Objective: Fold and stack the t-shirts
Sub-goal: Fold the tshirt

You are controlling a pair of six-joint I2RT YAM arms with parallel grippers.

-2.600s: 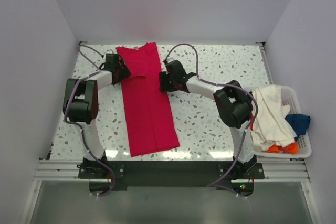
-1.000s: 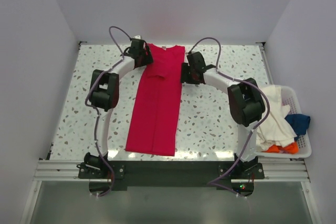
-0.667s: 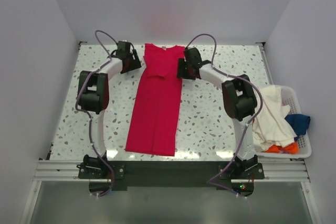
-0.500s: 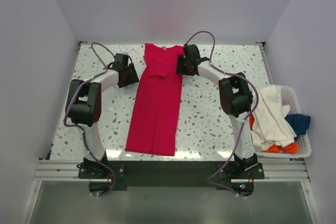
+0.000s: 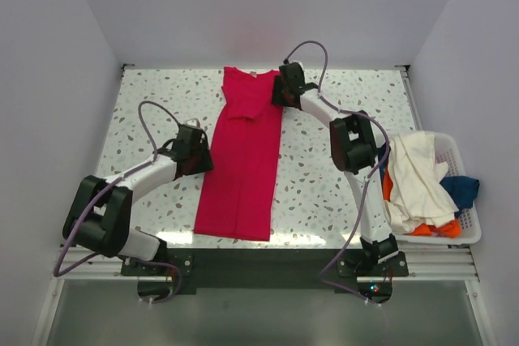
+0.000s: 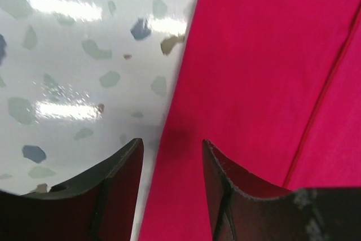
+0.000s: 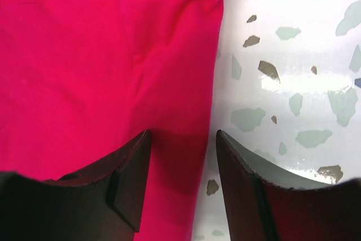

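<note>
Red t-shirt (image 5: 242,160) lies in a long strip on the counter (image 5: 340,168).
It runs from far edge to near edge, mid-width. The basket (image 5: 469,215) sits at the right edge. The left gripper (image 6: 169,150) is spread over its left hem, and the right gripper (image 7: 183,139) is spread at its far-right side.

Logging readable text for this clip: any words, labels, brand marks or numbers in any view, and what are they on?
None can be read in any view.
The red t-shirt is plain, with no print or legible tag.
The white basket shows no lettering.
The left gripper and right gripper are plain black, unmarked.
The table has only speckles.
</note>
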